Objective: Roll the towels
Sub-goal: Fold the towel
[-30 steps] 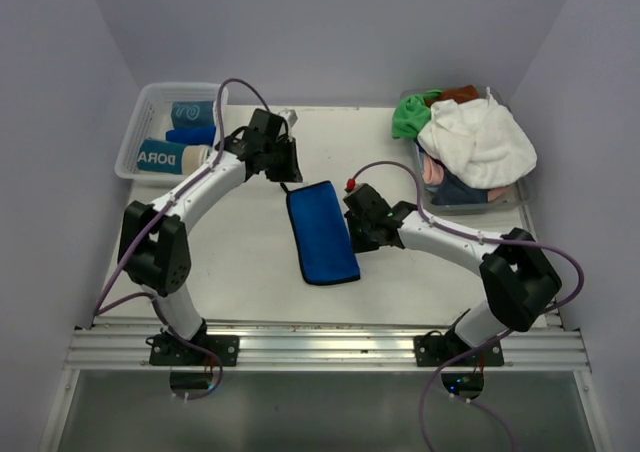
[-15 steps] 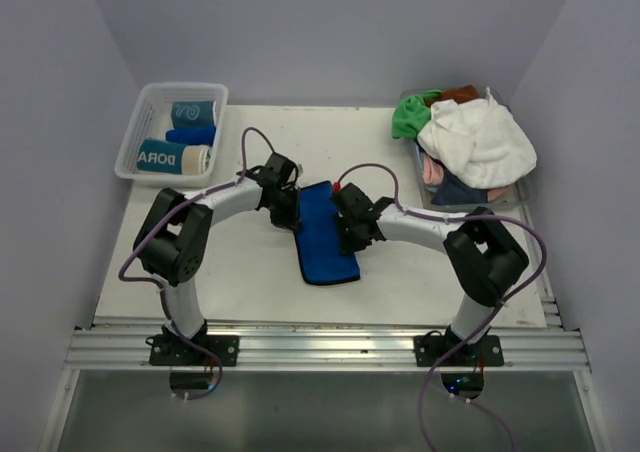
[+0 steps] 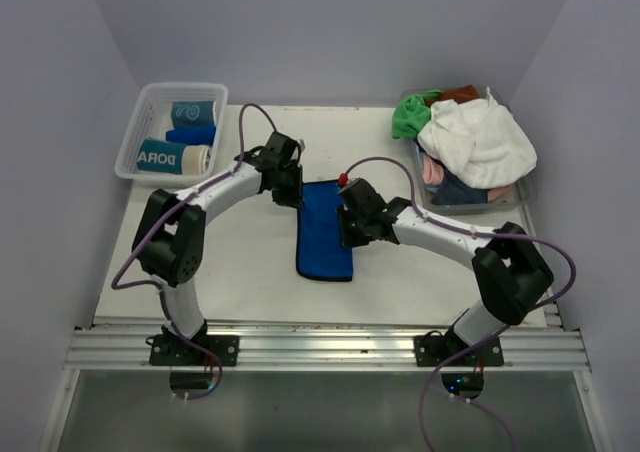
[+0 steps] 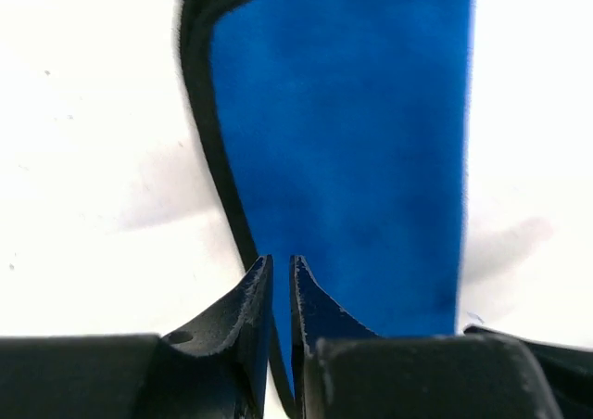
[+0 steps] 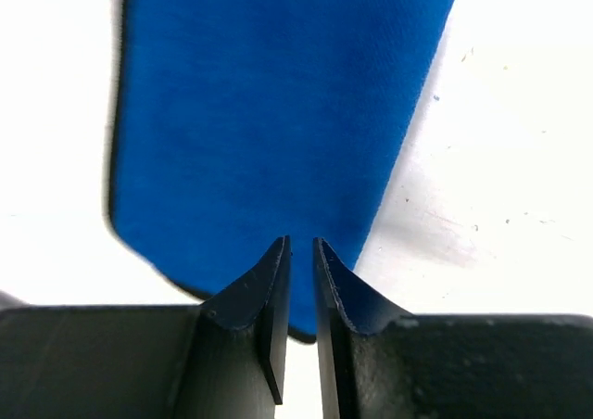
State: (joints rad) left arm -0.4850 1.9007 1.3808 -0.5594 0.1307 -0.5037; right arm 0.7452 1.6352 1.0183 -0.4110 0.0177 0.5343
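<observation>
A royal blue towel (image 3: 322,242) lies flat on the white table as a long folded strip, running away from the arms. My left gripper (image 3: 292,194) sits at its far left corner, and the left wrist view shows the jaws (image 4: 278,260) closed to a thin slit with the blue towel (image 4: 352,141) edge running into it. My right gripper (image 3: 348,234) is on the towel's right edge about midway along. Its jaws (image 5: 301,241) are also nearly closed, with blue cloth (image 5: 269,113) in the gap.
A clear mesh basket (image 3: 140,122) at the back left holds three rolled towels: teal (image 3: 192,112), blue (image 3: 190,134) and a teal and beige lettered one (image 3: 170,157). A bin (image 3: 470,207) at the back right is heaped with a white towel (image 3: 478,142), a green towel (image 3: 410,117) and others.
The left gripper came down to the towel's far corner. The right gripper barely moved along its right edge. The towel swung from slanted to nearly straight.
</observation>
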